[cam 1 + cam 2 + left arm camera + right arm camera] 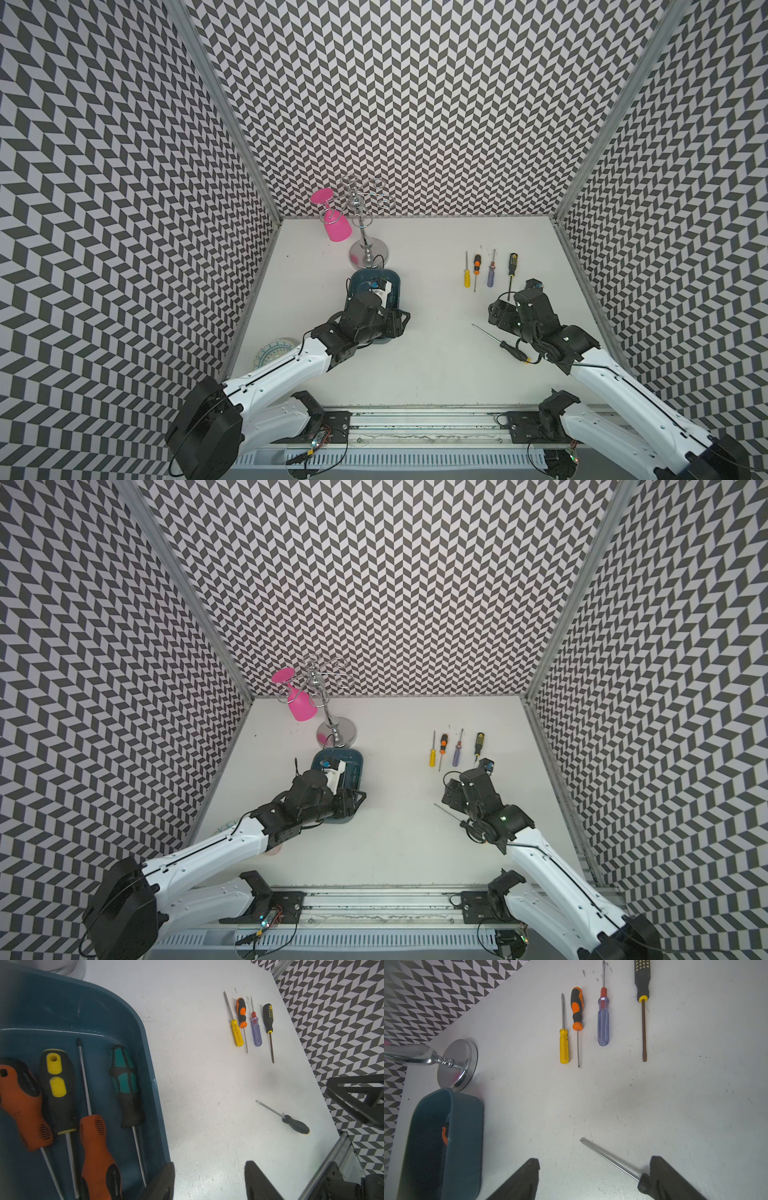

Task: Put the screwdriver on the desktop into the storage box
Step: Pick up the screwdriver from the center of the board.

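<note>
Box [145, 1043] toward the desk's [415, 365] left edge already holds four screwdrivers [124, 1084]. Five remain out: a row of four [603, 1026] near the far right corner, and a black one [295, 1125] lying by the right gripper's [595, 1161] wide, empty jaws. Left gripper [209, 1164] hovers half-open, empty, over the box.

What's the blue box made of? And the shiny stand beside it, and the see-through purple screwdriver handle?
The storage box looks like plastic: dull teal, smooth, moulded rounded corners. The stand looks like polished metal, maybe chrome: its round base mirrors things. The purple screwdriver handle seems clear hard plastic: you see through it.
</note>
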`<state>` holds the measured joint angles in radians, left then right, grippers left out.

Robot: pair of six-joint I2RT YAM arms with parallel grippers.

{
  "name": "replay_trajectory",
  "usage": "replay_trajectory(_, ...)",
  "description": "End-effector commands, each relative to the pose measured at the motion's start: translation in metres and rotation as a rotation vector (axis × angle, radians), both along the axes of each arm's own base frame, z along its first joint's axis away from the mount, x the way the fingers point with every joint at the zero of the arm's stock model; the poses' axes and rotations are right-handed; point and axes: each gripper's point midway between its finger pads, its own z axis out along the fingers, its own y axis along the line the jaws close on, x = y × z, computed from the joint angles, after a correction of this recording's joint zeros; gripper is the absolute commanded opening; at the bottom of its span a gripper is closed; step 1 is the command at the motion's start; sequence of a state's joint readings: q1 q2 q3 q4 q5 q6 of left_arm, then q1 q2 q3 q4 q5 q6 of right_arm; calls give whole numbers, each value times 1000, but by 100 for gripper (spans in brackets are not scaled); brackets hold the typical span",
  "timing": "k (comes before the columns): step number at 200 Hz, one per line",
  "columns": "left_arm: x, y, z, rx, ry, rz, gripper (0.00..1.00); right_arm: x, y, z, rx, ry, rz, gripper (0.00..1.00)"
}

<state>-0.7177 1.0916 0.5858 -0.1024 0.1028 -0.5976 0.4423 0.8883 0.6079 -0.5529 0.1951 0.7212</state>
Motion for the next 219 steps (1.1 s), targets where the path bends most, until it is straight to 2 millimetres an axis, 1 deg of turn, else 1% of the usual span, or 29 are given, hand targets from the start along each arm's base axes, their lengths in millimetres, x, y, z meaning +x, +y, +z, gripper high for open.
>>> replay_trajectory(1, -3, -4, 10, -46, -30, -20, 57, -4, -6, -14, -2, 52, -40, 87)
replay_trajectory(14, -5, -3, 6, -47, -27, -20, 57, -6, -2, -24, 8, 88, -28, 87)
replay_trajectory(51, -9, -1, -7, -37, -2, -23, 57, -10, 6, -56, 12, 168, 10, 81)
replay_trajectory(75, -10, 1, -9, -38, -2, -21, 57, -13, 14, -72, 2, 234, 68, 78)
replay_trajectory(95, -11, 2, -9, -42, -5, -17, 57, -12, 18, -80, 1, 256, 92, 76)
replay_trajectory(122, -12, 2, -11, -40, 0, -16, 57, -9, 20, -83, -14, 260, 106, 75)
replay_trajectory(144, -12, 3, -14, -41, 3, -13, 56, -9, 22, -90, -23, 280, 128, 74)
replay_trajectory(168, -13, 3, -15, -41, 7, -11, 57, -9, 25, -99, -29, 307, 151, 69)
replay_trajectory(175, -13, 4, -15, -42, 7, -11, 57, -9, 27, -101, -26, 309, 161, 64)
replay_trajectory(186, -13, 4, -16, -40, 9, -9, 57, -8, 29, -104, -23, 316, 168, 63)
replay_trajectory(199, -14, 4, -17, -42, 13, -11, 56, -8, 32, -106, -17, 325, 180, 59)
replay_trajectory(219, -14, 4, -17, -42, 14, -12, 56, -6, 37, -107, -20, 330, 194, 59)
